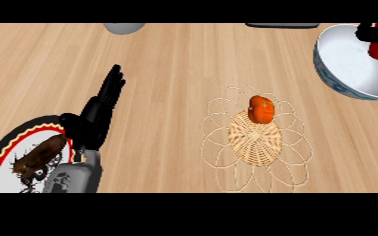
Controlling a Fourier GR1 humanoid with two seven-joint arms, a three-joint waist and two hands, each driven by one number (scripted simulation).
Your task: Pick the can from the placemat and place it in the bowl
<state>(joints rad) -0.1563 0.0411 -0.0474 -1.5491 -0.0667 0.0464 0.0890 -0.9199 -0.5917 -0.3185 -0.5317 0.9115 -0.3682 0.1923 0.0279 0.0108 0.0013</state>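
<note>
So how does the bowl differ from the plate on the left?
The bowl is deep with a grey-blue outer wall; the plate is flat with a black and red rim. The bowl sits at the upper right, the plate at the lower left. The bowl's visible inside is bare, with the right hand above it; the plate carries a brown thing. Both are white inside and cut off by the view's edge.

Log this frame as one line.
left hand open by plate | right hand at bowl, red object beside it | orange object on placemat
</note>
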